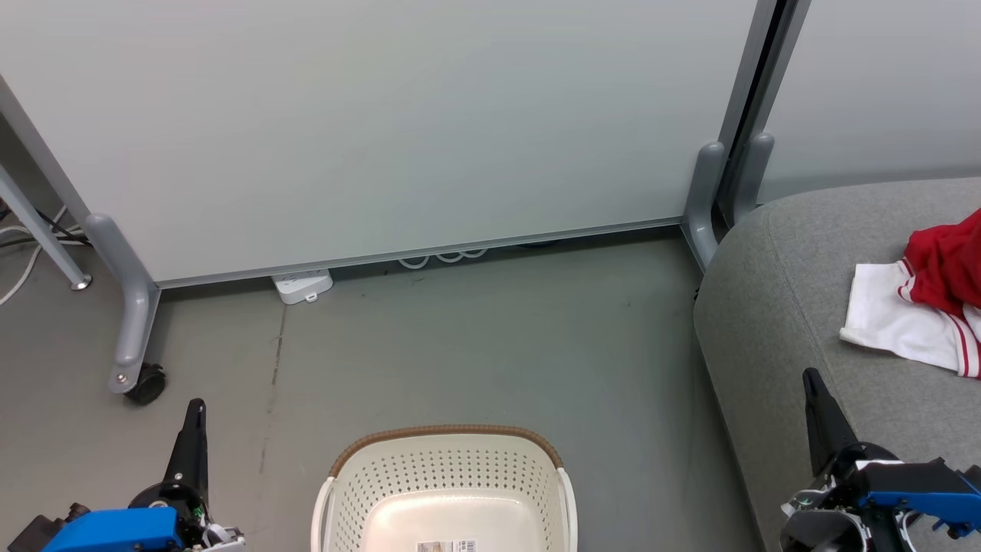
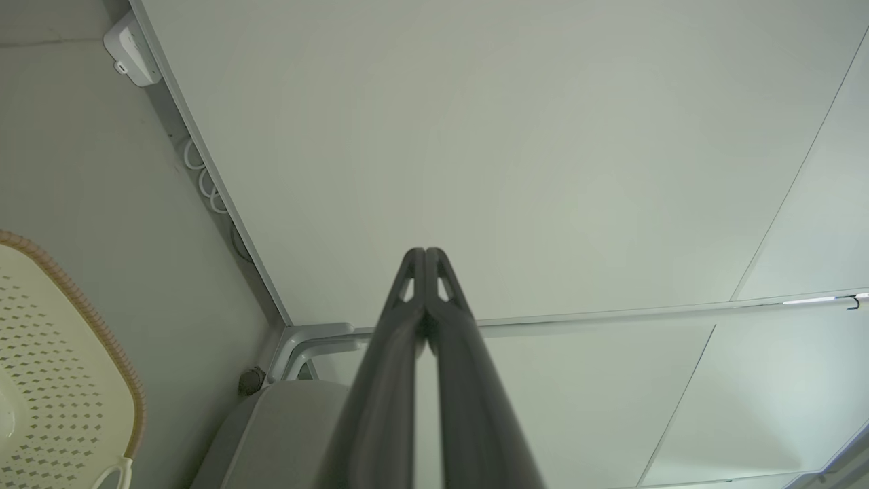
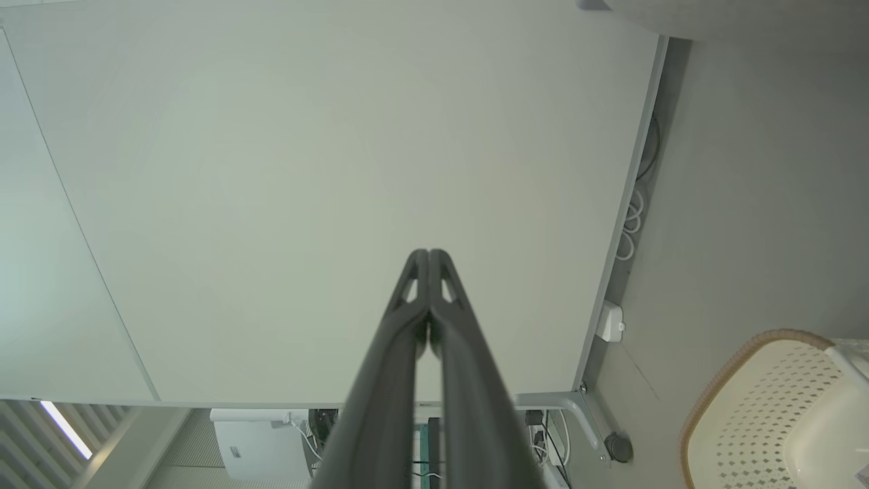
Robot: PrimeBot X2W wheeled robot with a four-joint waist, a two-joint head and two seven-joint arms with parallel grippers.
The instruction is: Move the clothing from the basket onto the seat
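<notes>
clothing (image 1: 897, 318) lies on seat (image 1: 774, 307), beyond the closed right claw (image 1: 811, 379).

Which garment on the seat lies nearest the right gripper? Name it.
The white garment with red-striped trim, spread on the seat. The plain red garment lies beyond it, farther from the right gripper.

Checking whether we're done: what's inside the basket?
Inside the basket: bare cream floor and a small label. Its near end runs off the head view, unseen.

red-and-white clothing (image 1: 923, 303), cream perforated basket (image 1: 444, 483), grey seat (image 1: 782, 307)
</notes>
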